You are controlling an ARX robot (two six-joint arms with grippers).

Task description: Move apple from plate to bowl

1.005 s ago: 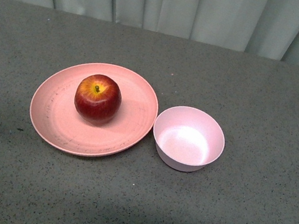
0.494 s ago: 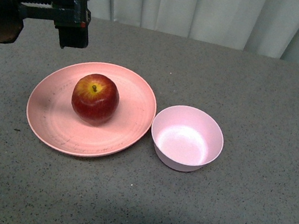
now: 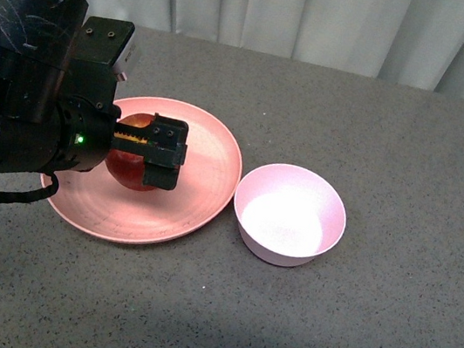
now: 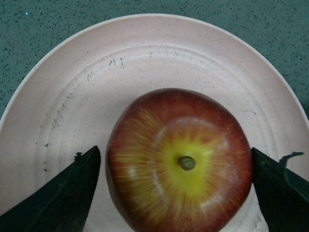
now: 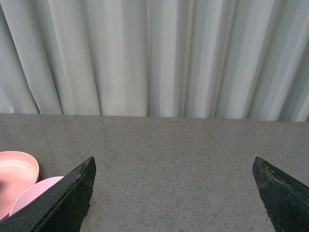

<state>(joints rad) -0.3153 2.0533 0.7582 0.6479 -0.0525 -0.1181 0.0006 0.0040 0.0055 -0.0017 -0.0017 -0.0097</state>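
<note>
The dark-red apple sits on the salmon-pink plate, partly covered by my left gripper. In the left wrist view the apple fills the gap of the left gripper, stem up with a yellow patch. The gripper is open, one dark finger on each side of the apple with slight gaps. The plate lies under it. The pale pink bowl stands empty just right of the plate. My right gripper is open over bare table, with the plate and bowl at one edge of its view.
The grey speckled tabletop stretches around plate and bowl. A pale curtain hangs along the far edge. The bulky black left arm covers the left part of the table and the plate's left rim.
The left arm came down from the back left and its open gripper now straddles the apple. Apple, plate and bowl have stayed in place.
</note>
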